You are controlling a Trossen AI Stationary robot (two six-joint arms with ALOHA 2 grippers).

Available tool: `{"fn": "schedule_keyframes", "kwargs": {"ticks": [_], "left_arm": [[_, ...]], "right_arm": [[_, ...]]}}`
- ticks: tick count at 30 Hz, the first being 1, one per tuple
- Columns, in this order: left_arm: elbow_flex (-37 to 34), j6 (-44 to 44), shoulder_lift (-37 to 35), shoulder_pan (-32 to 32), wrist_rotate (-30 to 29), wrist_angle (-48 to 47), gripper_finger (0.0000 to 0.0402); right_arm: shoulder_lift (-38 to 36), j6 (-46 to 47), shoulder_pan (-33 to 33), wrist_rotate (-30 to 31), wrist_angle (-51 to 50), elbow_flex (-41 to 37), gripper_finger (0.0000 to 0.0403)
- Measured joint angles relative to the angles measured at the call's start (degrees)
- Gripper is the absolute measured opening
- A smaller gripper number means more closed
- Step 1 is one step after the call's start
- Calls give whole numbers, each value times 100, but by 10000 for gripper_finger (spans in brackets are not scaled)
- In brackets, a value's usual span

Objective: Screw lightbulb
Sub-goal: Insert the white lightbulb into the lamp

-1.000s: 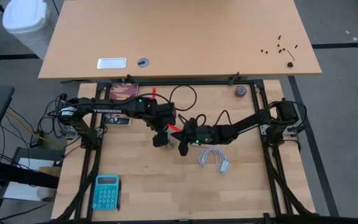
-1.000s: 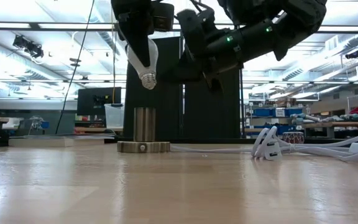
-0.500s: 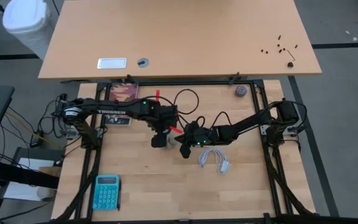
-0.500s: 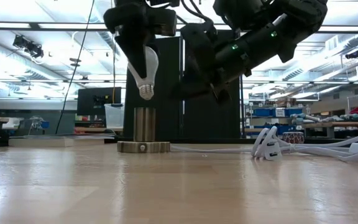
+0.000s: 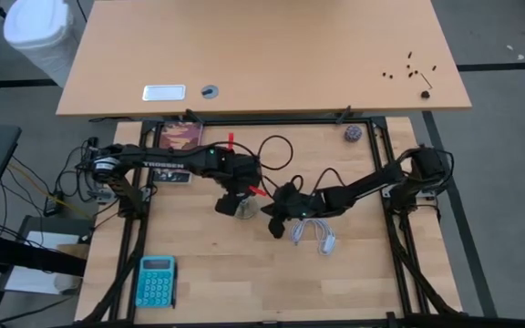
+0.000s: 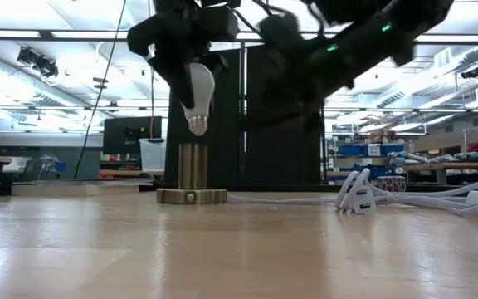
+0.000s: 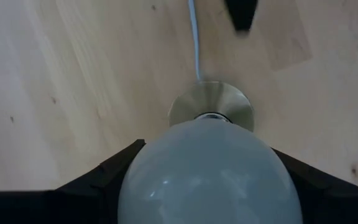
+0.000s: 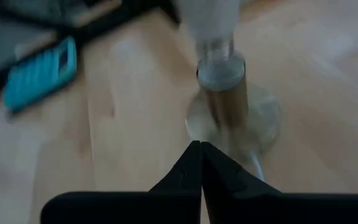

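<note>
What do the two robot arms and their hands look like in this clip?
Both arms are dark and jointed. The left arm bears white lettering, a green light and a red part near its hand. The right arm shows green lights; its hand has two dark, tapered fingers.

frosted glass lightbulb [image 6: 197, 88], brushed-metal socket [image 6: 192, 170], wood table [image 6: 222, 249]

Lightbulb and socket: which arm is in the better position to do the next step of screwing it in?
Left. The left gripper holds the lightbulb base-down just above the socket. The right gripper is shut, empty, beside the socket.
</note>
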Motion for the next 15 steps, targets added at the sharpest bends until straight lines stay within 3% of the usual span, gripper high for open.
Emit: {"fn": "schedule_keyframes", "kwargs": {"ticks": [6, 15], "left_arm": [[-31, 858, 0, -2, 55, 235, 273], [-365, 2071, 11, 2, 28, 321, 273]], "right_arm": [[-625, -230, 254, -23, -946, -509, 12], [-1628, 789, 628, 194, -436, -1683, 12]]}}
